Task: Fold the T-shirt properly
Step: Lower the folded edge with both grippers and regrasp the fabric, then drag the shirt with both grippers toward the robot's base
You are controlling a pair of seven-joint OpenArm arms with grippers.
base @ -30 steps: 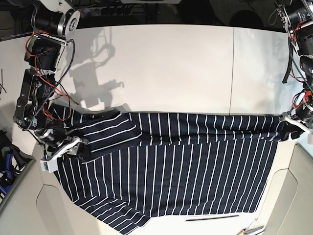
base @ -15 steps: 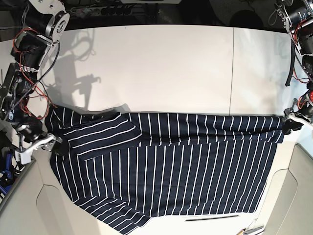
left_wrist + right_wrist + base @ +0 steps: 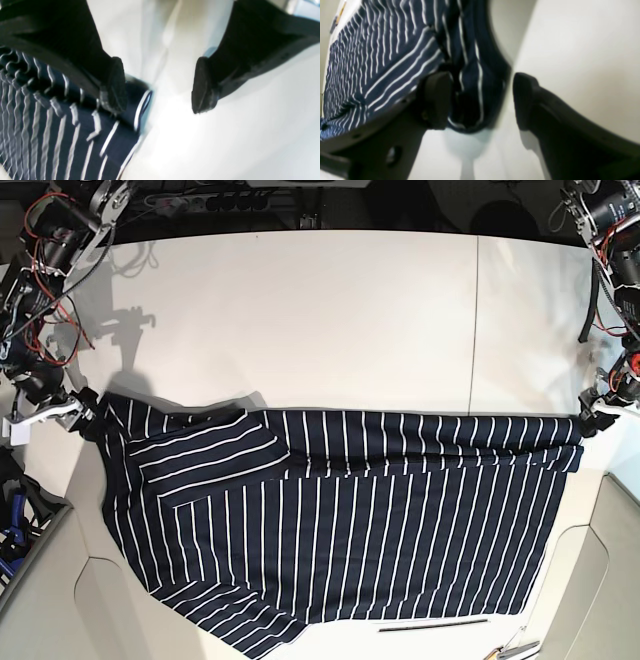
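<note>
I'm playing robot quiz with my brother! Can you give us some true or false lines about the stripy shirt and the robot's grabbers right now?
1. The T-shirt is navy with thin white stripes. True.
2. The left gripper is pinching the cloth tight. False: its jaws stand apart, with bare table between them and the cloth only beside one finger.
3. The shirt is folded into a small neat square. False: it lies spread wide across the table.
4. The right gripper is open. True: its jaws stand apart, with the shirt's edge in the gap.
5. The shirt is hanging in the air. False: it rests on the table.
</note>
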